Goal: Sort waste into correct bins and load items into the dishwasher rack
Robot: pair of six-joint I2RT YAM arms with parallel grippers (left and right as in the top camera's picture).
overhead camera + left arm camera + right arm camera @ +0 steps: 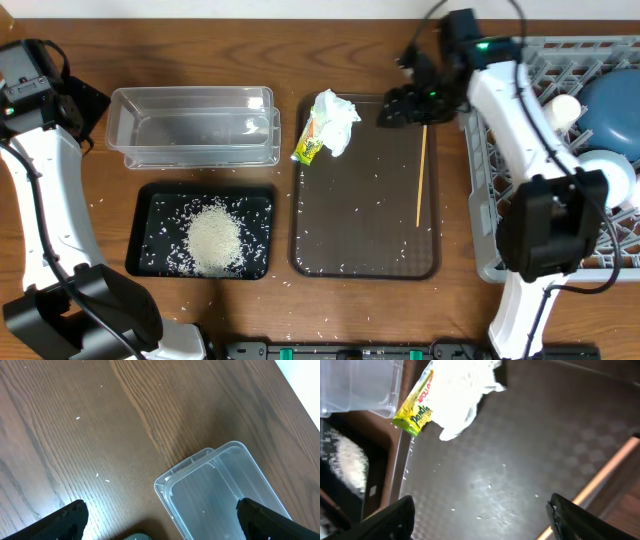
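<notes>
A crumpled white tissue [336,118] and a yellow-green wrapper [310,144] lie at the far left corner of the brown serving tray [365,215]. They also show in the right wrist view, tissue [462,395] and wrapper [415,410]. Rice [213,238] is piled in the black tray [150,205]. The clear tub [190,128] is empty. My right gripper [400,106] [480,517] is open above the serving tray, right of the tissue. My left gripper [88,100] [160,520] is open just left of the tub's [220,490] left end. The grey rack [560,50] holds the blue plate [612,108], light-blue bowl [612,172] and white cup [563,108]. No pink cup shows.
A wooden chopstick [421,175] [600,480] lies on the right side of the serving tray. Stray rice grains dot the serving tray and the table around the black tray. My right arm crosses the rack's left side.
</notes>
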